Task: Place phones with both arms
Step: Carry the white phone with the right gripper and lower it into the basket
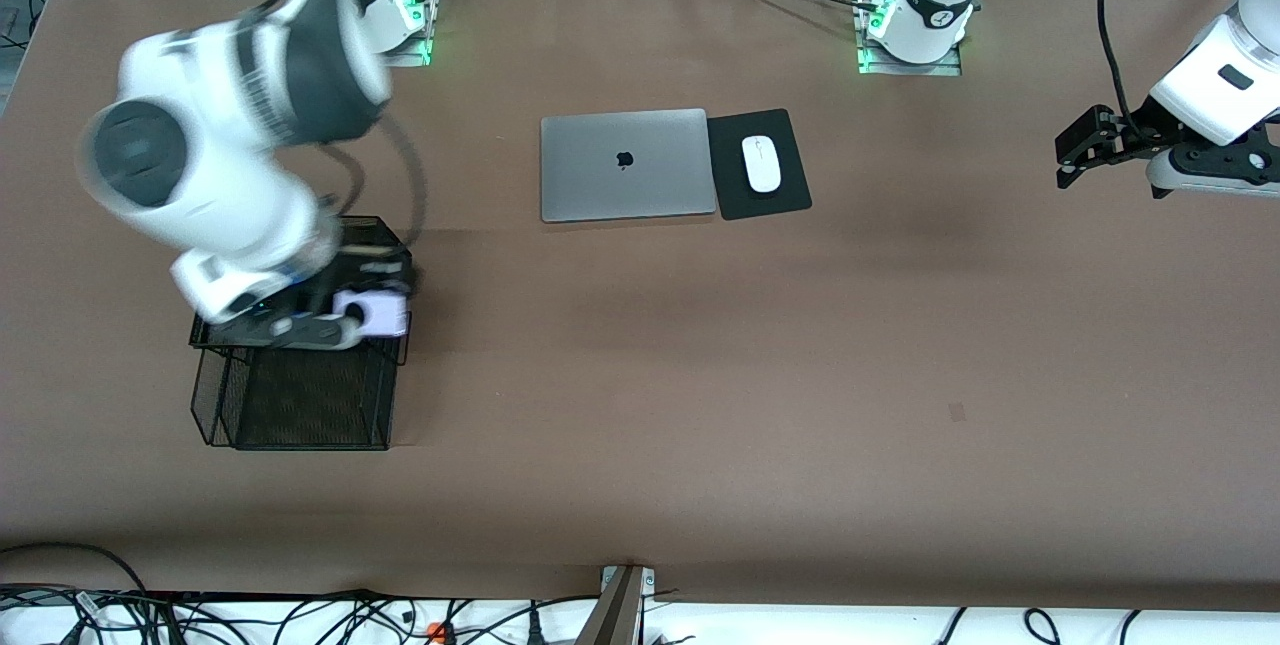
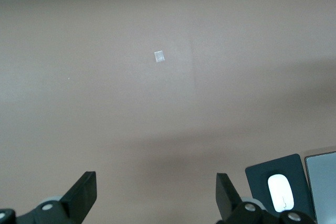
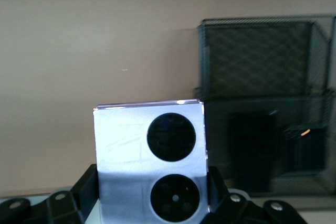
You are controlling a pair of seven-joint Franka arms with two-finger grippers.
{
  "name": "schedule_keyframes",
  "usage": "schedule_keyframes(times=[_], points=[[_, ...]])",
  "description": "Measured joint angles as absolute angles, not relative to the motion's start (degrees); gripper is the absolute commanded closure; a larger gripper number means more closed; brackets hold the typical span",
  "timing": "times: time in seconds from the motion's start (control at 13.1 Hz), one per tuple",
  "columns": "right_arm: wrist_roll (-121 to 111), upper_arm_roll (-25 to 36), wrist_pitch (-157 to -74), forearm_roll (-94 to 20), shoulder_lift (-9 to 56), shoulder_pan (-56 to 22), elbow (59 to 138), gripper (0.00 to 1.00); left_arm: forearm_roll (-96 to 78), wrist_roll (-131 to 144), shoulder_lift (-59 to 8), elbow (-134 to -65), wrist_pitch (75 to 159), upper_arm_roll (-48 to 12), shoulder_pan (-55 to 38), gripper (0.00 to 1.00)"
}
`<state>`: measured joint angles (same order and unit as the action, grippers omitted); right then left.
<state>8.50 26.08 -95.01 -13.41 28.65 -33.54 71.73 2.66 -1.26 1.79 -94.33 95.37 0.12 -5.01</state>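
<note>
Brown matting covers the table (image 1: 640, 405), with cables along the frame's lower edge. At lower left, the right hand (image 1: 350, 317) pinches the lavender-white phone (image 1: 372, 313) over a black mesh organizer (image 1: 300, 395). At upper right, the left hand (image 1: 1075, 150) waits, spread. At upper centre lie a grey laptop (image 1: 625, 165) and white mouse (image 1: 761, 164).

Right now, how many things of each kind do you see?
Phones: 3 (lavender phone, slab, flip phone)
Laptop: 1
Mouse: 1
Mouse pad: 1
Rack: 1
Grippers: 2 (left gripper open over table, right gripper holding lavender phone over rack)
Total: 9
</note>
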Motion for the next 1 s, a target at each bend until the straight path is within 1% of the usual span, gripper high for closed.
schedule_keyframes(times=[0.23, 0.46, 0.77, 1.0], points=[[-2.44, 20.96, -96.91, -11.78, 28.98, -22.66, 72.02, 1.00, 2.66, -1.29, 1.78, -94.32, 95.33, 0.15, -4.97, 0.00], [-6.50, 17.65, -102.46, -11.49, 31.30, -16.28, 72.07, 1.00, 2.66, -1.62, 1.78, -94.32, 95.30, 0.20, -4.76, 0.00], [-7.43, 16.90, -109.79, -11.37, 37.53, -14.81, 70.78, 1.00, 2.66, -2.84, 1.76, -94.31, 95.29, 0.38, -4.63, 0.00], [-7.42, 16.81, -112.52, -11.37, 42.42, -14.70, 70.68, 1.00, 2.66, -2.90, 1.75, -94.28, 95.29, 0.37, -4.64, 0.00]])
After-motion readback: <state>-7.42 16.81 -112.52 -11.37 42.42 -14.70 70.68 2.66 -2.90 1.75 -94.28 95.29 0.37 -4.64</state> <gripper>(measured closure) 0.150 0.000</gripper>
